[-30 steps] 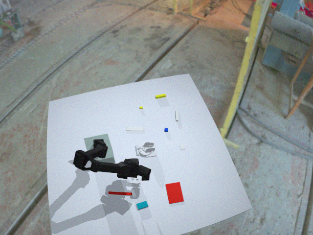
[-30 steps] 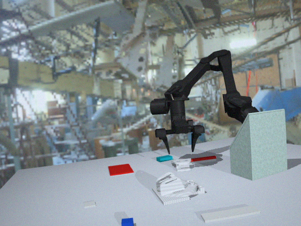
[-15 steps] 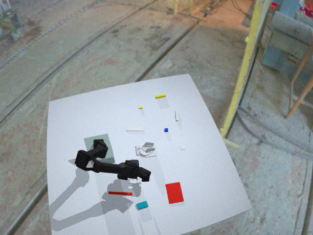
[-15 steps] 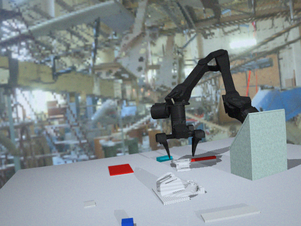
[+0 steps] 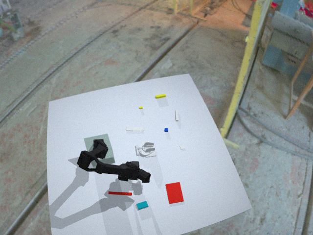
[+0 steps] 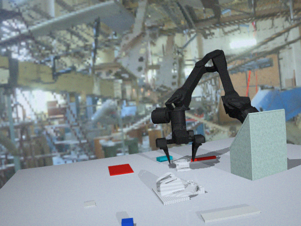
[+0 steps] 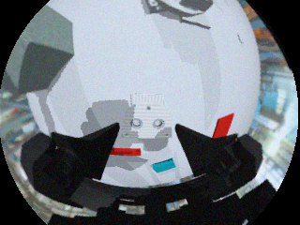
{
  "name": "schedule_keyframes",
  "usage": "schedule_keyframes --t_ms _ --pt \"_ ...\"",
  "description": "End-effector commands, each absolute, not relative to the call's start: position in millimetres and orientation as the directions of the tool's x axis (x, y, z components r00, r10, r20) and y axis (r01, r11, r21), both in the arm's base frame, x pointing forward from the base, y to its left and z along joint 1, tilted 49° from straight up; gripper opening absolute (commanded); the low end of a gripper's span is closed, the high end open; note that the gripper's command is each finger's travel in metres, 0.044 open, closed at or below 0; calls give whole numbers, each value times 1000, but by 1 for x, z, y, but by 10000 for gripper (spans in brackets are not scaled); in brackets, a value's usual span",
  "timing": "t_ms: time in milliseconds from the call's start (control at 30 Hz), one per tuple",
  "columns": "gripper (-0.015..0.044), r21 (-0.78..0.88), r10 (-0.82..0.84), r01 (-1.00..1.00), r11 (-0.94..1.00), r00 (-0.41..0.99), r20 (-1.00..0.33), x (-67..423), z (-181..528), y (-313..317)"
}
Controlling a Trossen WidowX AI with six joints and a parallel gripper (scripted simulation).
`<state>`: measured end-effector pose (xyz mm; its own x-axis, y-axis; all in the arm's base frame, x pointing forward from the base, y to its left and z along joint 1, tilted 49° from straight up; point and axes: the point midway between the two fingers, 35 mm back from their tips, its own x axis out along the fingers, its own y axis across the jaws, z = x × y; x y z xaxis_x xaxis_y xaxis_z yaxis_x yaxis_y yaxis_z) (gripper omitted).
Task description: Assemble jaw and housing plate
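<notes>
End effector — open, abv housing plate

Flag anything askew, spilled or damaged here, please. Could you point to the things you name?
Nothing stands out as spilled or broken. The housing plate (image 5: 135, 181) (image 6: 182, 166) (image 7: 147, 116) lies apart from the jaws (image 5: 148, 145) (image 6: 170, 186) (image 7: 193, 5), which looks like unfinished assembly rather than a fault. Whether the gear teeth mesh is too small to tell.
</notes>
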<state>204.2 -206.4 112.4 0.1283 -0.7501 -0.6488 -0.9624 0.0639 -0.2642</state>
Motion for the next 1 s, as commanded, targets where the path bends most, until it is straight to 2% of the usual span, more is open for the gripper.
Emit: schedule_keyframes --t_ms 0,967 --pt "440 -260 -748 -964 61 129 -651 205 106 -212" --pt "433 -262 -750 -963 65 125 -649 204 104 -215"
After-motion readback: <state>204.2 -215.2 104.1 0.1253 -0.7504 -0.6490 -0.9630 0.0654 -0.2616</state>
